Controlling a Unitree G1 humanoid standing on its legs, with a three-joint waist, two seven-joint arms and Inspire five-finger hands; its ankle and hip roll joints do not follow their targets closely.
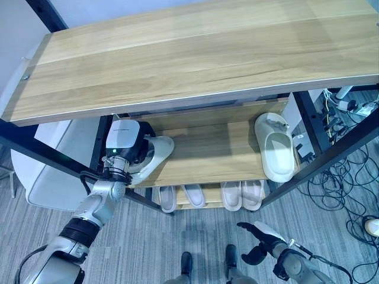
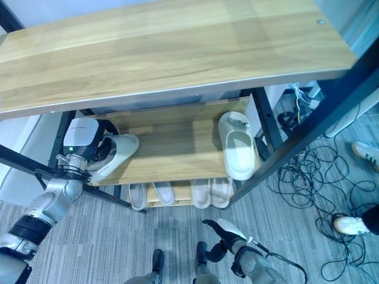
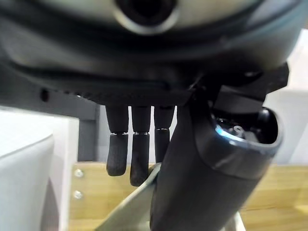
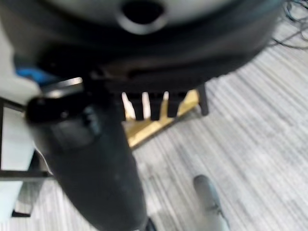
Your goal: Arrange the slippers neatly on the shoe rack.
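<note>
A pale slipper (image 1: 157, 152) lies tilted at the left end of the rack's middle shelf (image 1: 207, 148), toe pointing inward. My left hand (image 1: 125, 147) grips its heel end; in the left wrist view the fingers (image 3: 135, 154) and thumb pinch the slipper's rim (image 3: 130, 208). A matching slipper (image 1: 277, 148) rests flat at the shelf's right end, partly over the front edge. My right hand (image 1: 260, 238) hangs low in front of the rack over the floor, fingers relaxed, holding nothing.
The wide wooden top shelf (image 1: 195, 53) overhangs the middle one. Several pale slippers (image 1: 207, 195) line the bottom shelf. Black frame posts (image 1: 331, 155) flank the rack. Cables (image 1: 349, 177) cover the floor on the right, and a person's shoes (image 2: 350, 225) stand there.
</note>
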